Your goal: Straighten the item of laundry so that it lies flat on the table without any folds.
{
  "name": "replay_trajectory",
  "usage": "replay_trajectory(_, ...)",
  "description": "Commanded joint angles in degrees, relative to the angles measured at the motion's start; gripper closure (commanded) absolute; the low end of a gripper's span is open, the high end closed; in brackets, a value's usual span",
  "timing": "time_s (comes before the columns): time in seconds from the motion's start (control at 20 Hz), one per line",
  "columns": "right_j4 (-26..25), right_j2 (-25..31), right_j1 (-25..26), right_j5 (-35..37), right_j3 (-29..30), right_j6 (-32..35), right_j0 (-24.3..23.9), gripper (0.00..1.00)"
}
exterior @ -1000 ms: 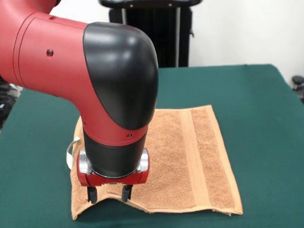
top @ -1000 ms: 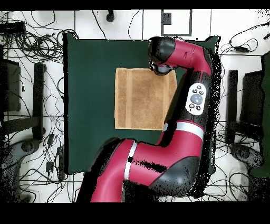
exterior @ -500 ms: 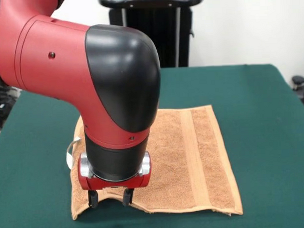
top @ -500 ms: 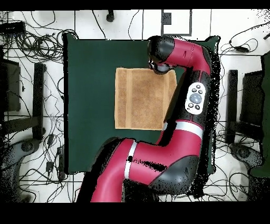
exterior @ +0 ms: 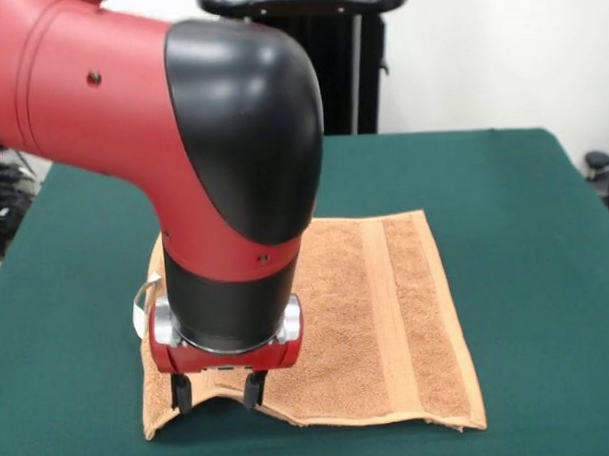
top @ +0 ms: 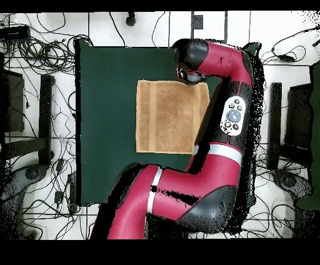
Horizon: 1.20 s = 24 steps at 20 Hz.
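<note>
Green table [exterior: 525, 230], towel [exterior: 388, 325] edge under tool [exterior: 215, 391] (fingers spread)

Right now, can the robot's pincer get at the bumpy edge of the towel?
Probably yes. The pincer hangs right over the raised near edge of the towel, its fingertips apart, and nothing lies between them and the cloth.

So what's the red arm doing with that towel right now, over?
Gripper open, fingertips down at towel's near edge. Orange-tan hand towel spread on green table, near edge humped beneath the gripper. Nothing in the way.
</note>
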Motion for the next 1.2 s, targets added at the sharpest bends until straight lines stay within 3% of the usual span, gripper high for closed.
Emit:
replay_trajectory(0.05,1.1,2.1,-5.9,7.3,6.8,10.9,1.9,0.0)
replay_trajectory(1.2,-0.3,3.1,-10.2,9.1,14.4,10.3,2.4,0.0)
